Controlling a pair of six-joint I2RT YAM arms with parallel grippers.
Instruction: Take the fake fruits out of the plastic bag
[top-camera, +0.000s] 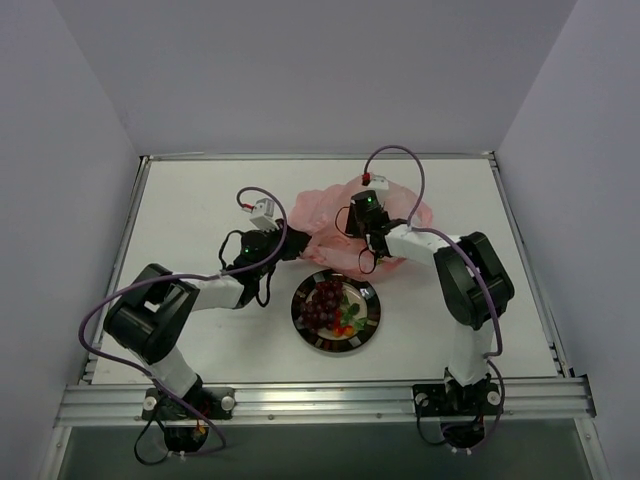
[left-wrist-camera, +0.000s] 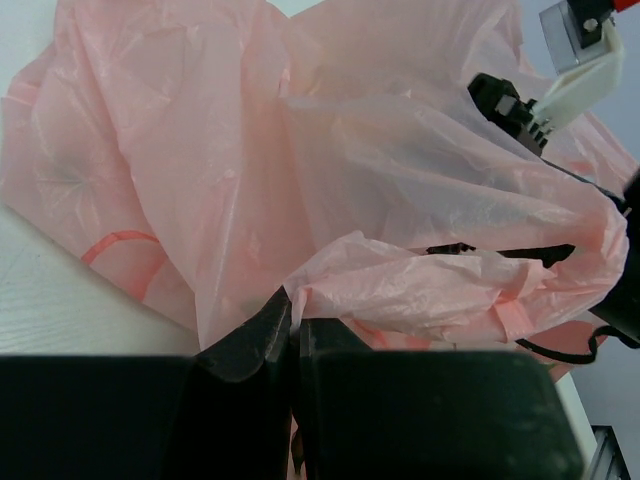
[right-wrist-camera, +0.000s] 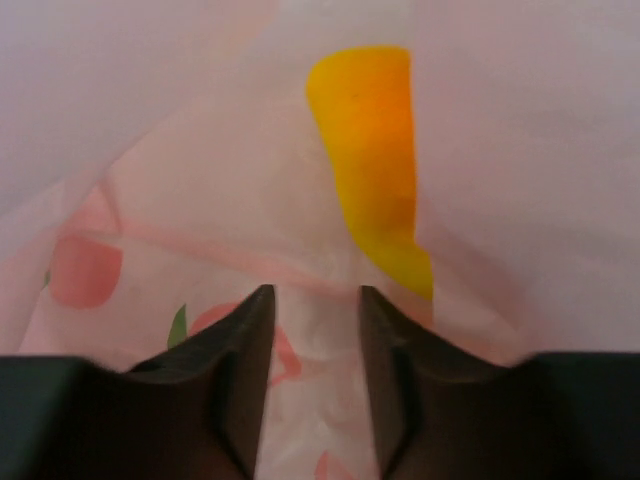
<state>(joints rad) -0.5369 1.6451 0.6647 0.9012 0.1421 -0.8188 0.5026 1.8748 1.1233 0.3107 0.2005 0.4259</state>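
The pink plastic bag (top-camera: 325, 215) lies crumpled behind the plate and fills the left wrist view (left-wrist-camera: 250, 180). My left gripper (top-camera: 296, 247) (left-wrist-camera: 294, 325) is shut on a fold of the bag's edge. My right gripper (top-camera: 362, 232) (right-wrist-camera: 315, 300) is open inside the bag, with pink film between its fingers. An orange-yellow fruit (right-wrist-camera: 372, 150) lies in the bag just ahead of it, slightly right. A dark purple grape bunch (top-camera: 323, 302) and small red-orange pieces (top-camera: 345, 322) sit on the plate.
The dark-rimmed round plate (top-camera: 368, 330) stands in front of the bag between the two arms. The right arm's black wrist and white link (left-wrist-camera: 560, 90) show at the left wrist view's upper right. White table (top-camera: 200, 200) around.
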